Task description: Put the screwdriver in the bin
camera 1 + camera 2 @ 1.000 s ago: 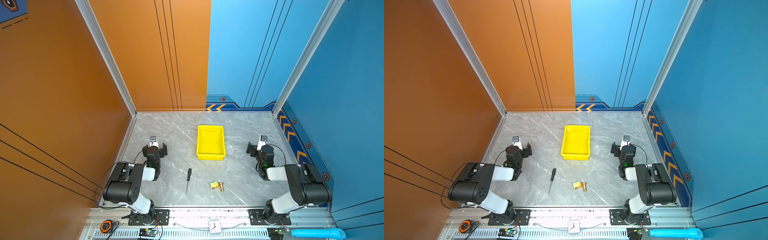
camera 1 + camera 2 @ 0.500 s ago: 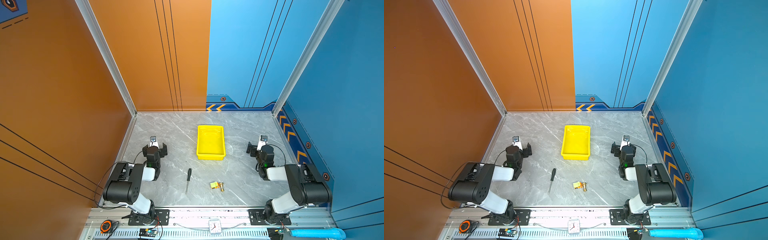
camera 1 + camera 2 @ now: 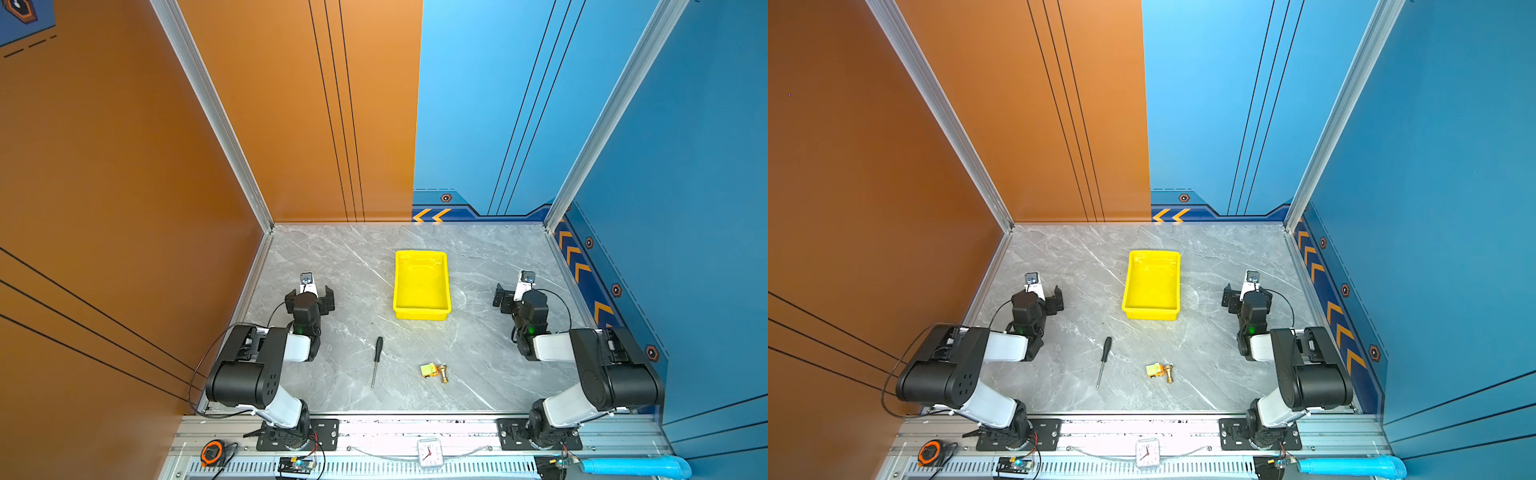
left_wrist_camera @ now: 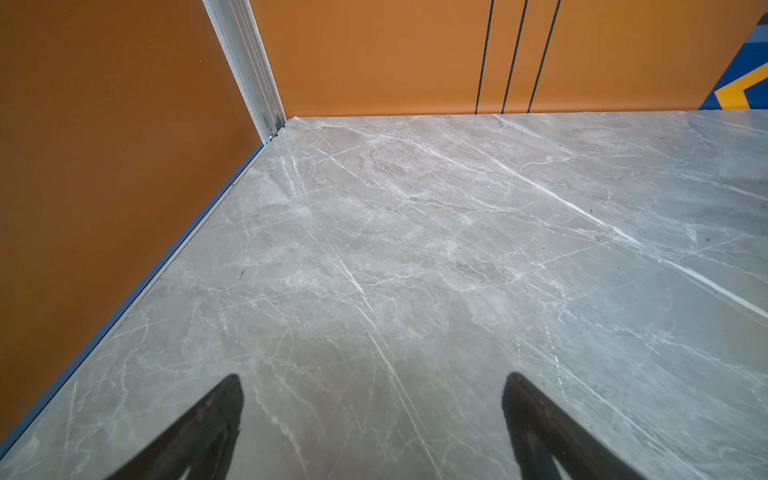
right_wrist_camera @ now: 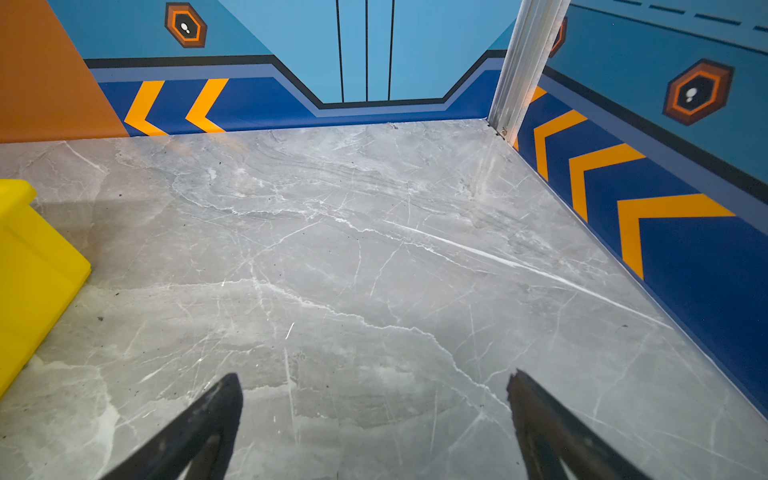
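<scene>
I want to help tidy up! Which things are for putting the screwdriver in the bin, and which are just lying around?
For the job:
screwdriver
yellow bin, empty

Just lying about:
toy block
brass fitting
small clock
tape measure

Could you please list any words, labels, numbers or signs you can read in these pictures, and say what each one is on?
No readable words, brands or numbers anywhere.
Clock on the front rail: dial marks too small to read.
Blue wall: orange chevrons and hexagon emblems, signs without lettering.
</scene>
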`<state>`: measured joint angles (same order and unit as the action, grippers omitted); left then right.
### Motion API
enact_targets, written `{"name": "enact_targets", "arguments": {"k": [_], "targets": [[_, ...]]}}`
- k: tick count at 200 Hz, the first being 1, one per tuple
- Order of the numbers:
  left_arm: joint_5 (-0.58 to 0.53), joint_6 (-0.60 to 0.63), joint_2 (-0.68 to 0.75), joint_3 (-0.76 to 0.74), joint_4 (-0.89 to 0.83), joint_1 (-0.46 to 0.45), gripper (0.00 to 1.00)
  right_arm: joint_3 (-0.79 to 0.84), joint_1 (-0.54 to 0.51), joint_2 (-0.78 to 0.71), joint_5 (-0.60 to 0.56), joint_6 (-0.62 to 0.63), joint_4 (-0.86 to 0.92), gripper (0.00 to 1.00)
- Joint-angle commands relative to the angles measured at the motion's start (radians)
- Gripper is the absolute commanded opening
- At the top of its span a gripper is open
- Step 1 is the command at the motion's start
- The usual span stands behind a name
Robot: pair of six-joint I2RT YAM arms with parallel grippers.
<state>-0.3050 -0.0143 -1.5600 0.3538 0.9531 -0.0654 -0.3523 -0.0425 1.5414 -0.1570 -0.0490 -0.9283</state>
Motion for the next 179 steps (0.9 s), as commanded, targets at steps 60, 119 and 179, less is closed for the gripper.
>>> {"name": "enact_targets", "arguments": {"k": [60, 119, 179], "targets": [[0.016, 0.012, -0.004, 0.012, 0.0, 0.004, 0.98, -0.02, 0.01, 0.005, 0.015, -0.011, 0.017, 1.0], [-0.018, 0.012, 0.075, 0.037, -0.107, -0.003, 0.98, -0.004, -0.028, -0.186, -0.114, -0.03, 0.177, 1.0], [0.054, -0.026, 0.317, 0.216, -0.678, -0.019, 0.98, -0.074, -0.15, -0.497, -0.275, -0.157, 0.605, 1.0]]}}
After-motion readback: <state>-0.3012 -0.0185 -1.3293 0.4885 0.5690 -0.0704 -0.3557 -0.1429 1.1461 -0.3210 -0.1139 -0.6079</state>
